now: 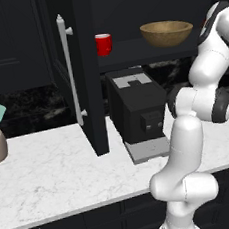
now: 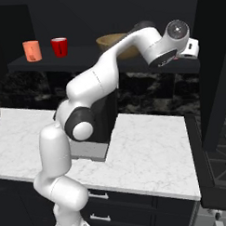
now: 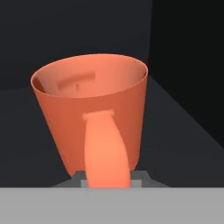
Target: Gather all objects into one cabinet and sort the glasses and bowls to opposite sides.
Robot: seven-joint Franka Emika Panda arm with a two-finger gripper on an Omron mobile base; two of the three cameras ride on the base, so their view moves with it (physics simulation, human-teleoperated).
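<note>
The gripper is clamping its fingers on the coral-orange mug's handle, the mug sitting upright on the dark cabinet shelf.

A coral-orange, tapered mug with a glossy plastic-like surface is seen close up, upright on a dark, flat shelf surface. Its open rim is turned slightly toward the camera, so part of the inner wall is shown, with a faint raised rectangular mark on it. Its thick curved handle is pointed straight at the camera and runs down to the lower edge of the picture. A dark wall is seen behind, with a black vertical panel at the right.
</note>
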